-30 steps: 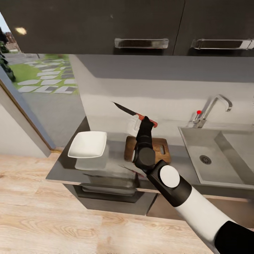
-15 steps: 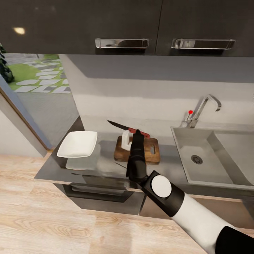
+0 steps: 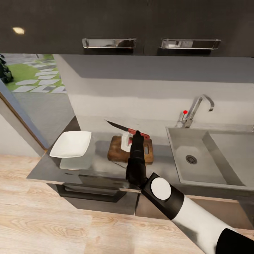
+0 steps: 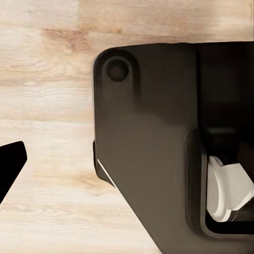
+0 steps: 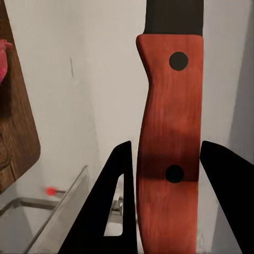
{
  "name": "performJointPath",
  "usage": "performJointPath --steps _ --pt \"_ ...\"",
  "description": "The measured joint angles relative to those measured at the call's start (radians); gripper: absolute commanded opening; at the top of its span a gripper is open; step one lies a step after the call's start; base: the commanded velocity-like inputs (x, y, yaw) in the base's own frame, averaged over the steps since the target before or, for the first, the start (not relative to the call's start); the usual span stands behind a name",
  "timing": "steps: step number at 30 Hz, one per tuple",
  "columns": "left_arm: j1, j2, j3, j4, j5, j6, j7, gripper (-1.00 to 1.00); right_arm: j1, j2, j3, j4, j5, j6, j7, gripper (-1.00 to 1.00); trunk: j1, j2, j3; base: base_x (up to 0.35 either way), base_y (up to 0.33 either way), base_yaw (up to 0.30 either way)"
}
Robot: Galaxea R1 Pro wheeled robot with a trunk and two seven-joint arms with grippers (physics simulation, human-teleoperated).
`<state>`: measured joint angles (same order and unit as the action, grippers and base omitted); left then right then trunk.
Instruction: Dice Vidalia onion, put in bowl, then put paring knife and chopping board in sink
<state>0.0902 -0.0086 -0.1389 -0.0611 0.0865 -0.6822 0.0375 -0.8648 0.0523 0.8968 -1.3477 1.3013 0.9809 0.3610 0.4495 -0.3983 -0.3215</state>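
My right gripper (image 3: 138, 134) is shut on the red handle of the paring knife (image 3: 120, 126), holding it level just above the far edge of the chopping board (image 3: 115, 153); the dark blade points left. In the right wrist view the handle (image 5: 169, 106) sits clamped between the gripper's (image 5: 168, 149) black fingers. The pale whitish piece above the board is part of my right gripper, and a reddish-pink bit (image 5: 4, 53) shows over the board (image 5: 16, 132); I cannot tell whether that bit is the onion. The white bowl (image 3: 70, 144) rests on the grey countertop (image 3: 95, 168), left of the board. The sink (image 3: 178, 151) lies to the right.
The steel tap (image 3: 197, 107) with its red-tipped lever stands behind the sink. Dark wall cabinets (image 3: 109, 21) hang overhead. A doorway to a garden opens at the far left. In the left wrist view, wood floor (image 4: 47, 79), the robot's dark base (image 4: 153, 132) and one dark fingertip (image 4: 10, 165) appear.
The whole view has shifted, so the camera moved. Relative to the board, my right gripper has lowered the knife from well above to just over its far edge.
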Motion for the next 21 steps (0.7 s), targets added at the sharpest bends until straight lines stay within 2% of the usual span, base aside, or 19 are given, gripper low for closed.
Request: performJointPath --steps 11,21 --pt "0.0 -0.001 -0.001 0.0 0.0 0.0 0.0 1.0 0.009 0.018 0.0 0.0 0.001 0.0 -0.002 -1.0 0.0 0.0 0.0 0.0 -0.293 0.0" --pt "0.0 -0.001 0.0 0.0 0.0 0.0 0.0 1.0 0.024 0.046 0.0 0.014 -0.001 0.0 -0.001 -1.0 0.0 0.0 0.0 0.0 -0.037 0.0"
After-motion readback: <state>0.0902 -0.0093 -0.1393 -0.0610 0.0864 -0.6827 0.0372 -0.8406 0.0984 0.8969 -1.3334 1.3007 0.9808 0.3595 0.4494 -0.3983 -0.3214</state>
